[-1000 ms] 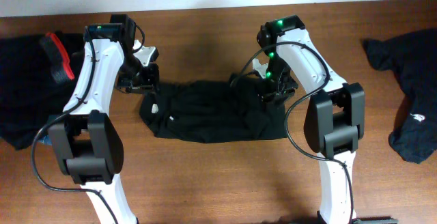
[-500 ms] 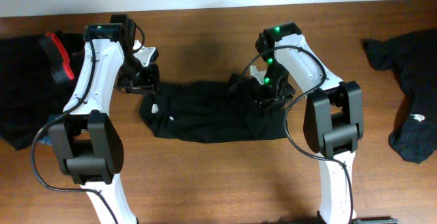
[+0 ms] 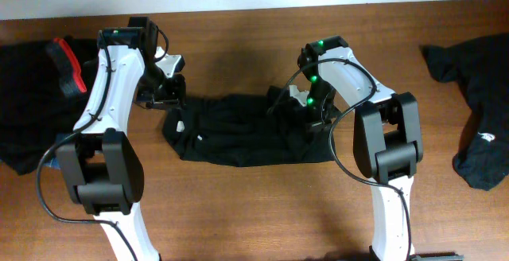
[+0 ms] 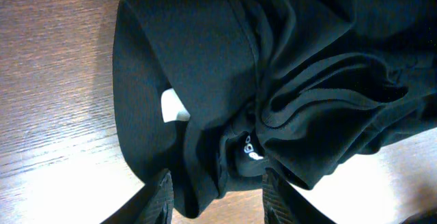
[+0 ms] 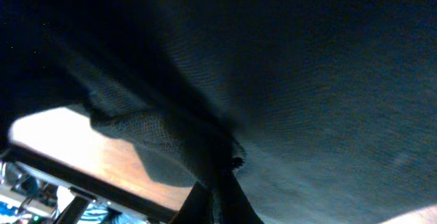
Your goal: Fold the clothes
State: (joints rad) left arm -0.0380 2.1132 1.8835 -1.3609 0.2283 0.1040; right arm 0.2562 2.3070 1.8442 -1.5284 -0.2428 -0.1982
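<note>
Lying bunched in a wide, rumpled strip, the black garment (image 3: 238,130) sits at the middle of the wooden table (image 3: 238,213), between the two arms. From overhead we read it only as a dark, soft mass with a pale speck near its left end.

The left wrist view resolves that speck into a small white tag (image 4: 174,106) on a smooth folded panel. Beside the tag, ribbed hems curl into thick ridges, and a tiny white print (image 4: 251,149) shows in the creases. The left tool (image 4: 218,203) has its fingers (image 4: 160,200) spread apart at the bottom of that view, and the cloth's edge lies on the table below them.

The right wrist view shows what the overhead hides under the arm: a fine knit weave fills the picture, drawn to a puckered point where the right tool (image 5: 222,183) is pinched together on the garment. A patch of glossy table shows below it.

Further out, a heap of dark clothes (image 3: 28,110) with a red-orange band (image 3: 67,64) lies at the table's left edge. Another black garment (image 3: 477,110), with a white logo (image 3: 487,138), sprawls at the right.
</note>
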